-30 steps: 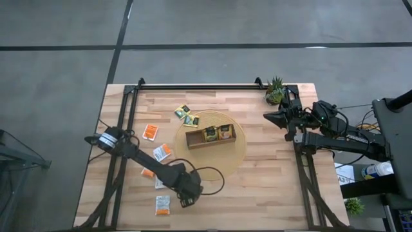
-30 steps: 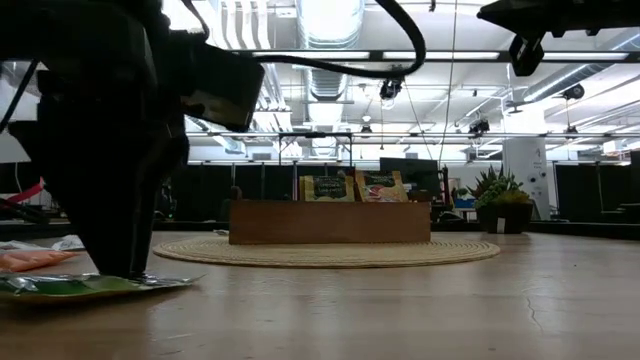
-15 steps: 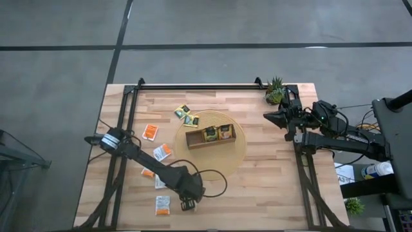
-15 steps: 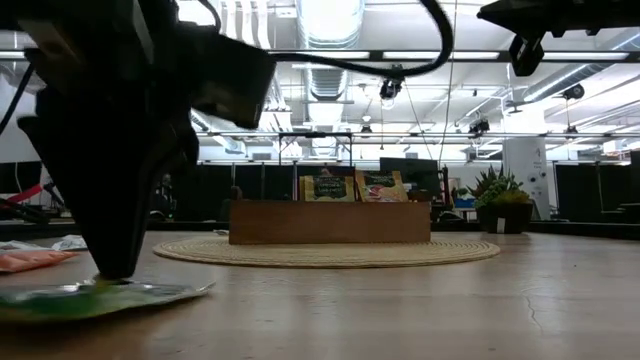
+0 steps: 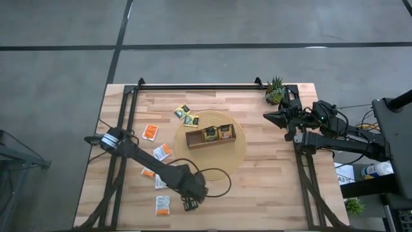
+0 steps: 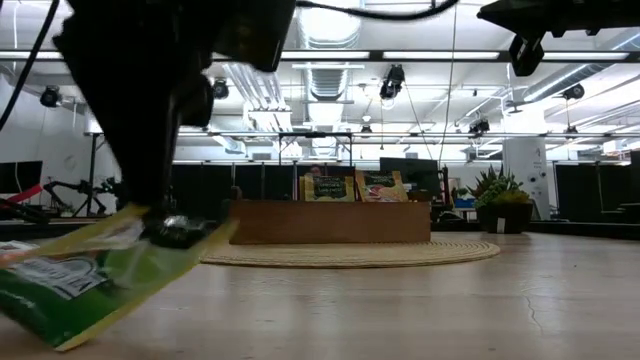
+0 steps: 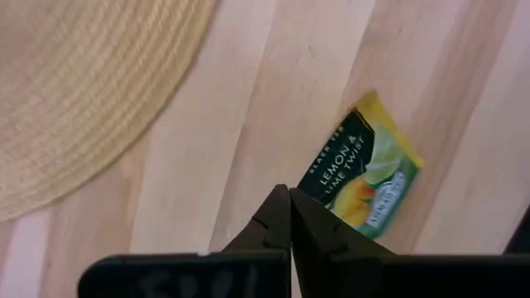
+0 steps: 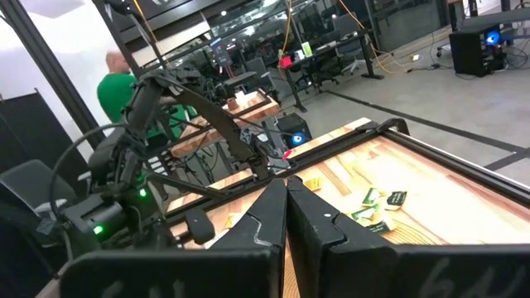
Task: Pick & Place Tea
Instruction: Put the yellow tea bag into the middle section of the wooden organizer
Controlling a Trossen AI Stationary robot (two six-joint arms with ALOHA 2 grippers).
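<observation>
I am pinching a yellow-green tea packet (image 7: 363,175) by one corner with my left gripper (image 7: 289,217), fingers pressed tight together on its edge, at the near side of the table (image 5: 270,187). Gripped by a corner, the packet is hanging tilted, its free end drooping toward the wood in the low view. I am holding it that way because a flat packet offers only an edge to grab. The wooden tray (image 5: 211,136) is sitting on the round woven mat (image 5: 237,154), well apart from me, with two packets already standing inside. My right gripper (image 5: 270,116) is waiting closed and empty near the potted plant (image 5: 275,89). Other packets (image 5: 187,115) are lying loose on the wood.
</observation>
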